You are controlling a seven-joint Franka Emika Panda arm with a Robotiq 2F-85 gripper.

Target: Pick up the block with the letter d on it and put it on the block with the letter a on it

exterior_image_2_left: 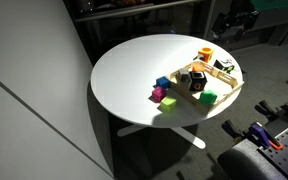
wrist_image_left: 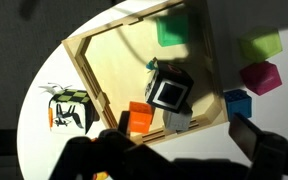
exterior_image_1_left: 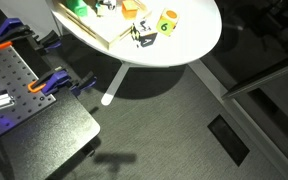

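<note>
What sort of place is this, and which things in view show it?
Probably a lab or workshop: a perforated metal bench with orange clamps, a round white table holding a wooden tray of toy blocks, and grey carpet.

Round white table, grey carpet floor, pale wall, dim rm w/ hard shadows

A lab: perforated breadboard with orange clamps beside a round white table
</note>
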